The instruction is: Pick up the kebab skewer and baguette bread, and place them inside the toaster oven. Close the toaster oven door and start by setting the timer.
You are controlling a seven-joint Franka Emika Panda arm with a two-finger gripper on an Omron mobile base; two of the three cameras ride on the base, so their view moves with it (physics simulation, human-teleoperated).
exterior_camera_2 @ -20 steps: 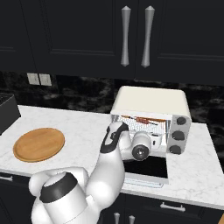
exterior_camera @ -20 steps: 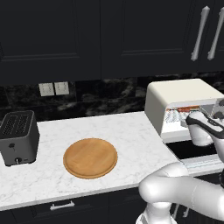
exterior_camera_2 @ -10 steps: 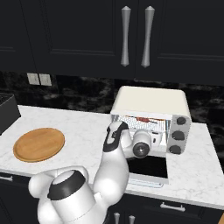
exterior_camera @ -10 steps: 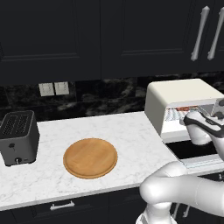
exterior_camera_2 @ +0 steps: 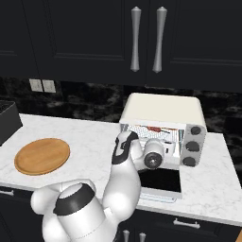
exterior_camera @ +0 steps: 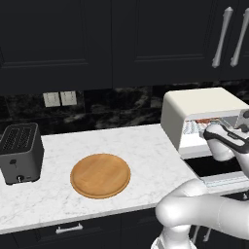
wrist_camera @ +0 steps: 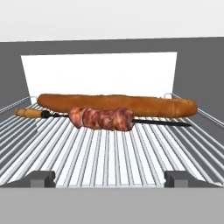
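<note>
While the base views show the toaster oven (exterior_camera_2: 163, 127) at centre right with its door (exterior_camera_2: 160, 182) down, the hand view reveals baguette bread (wrist_camera: 116, 104) behind kebab skewer (wrist_camera: 103, 118) on the rack (wrist_camera: 109, 153). The hand (wrist_camera: 109, 178) faces in, fingers spread, empty.

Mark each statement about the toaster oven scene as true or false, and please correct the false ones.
1. The baguette bread lies on the wire rack inside the toaster oven. True.
2. The kebab skewer rests on the round wooden board. False: it lies on the rack, in front of the baguette bread as the hand view shows it.
3. The toaster oven door is shut. False: it hangs open, folded down in front of the oven.
4. The gripper is open and holds nothing. True.
5. A dark grey slot toaster stands on the counter, to the left of the board. True.
</note>
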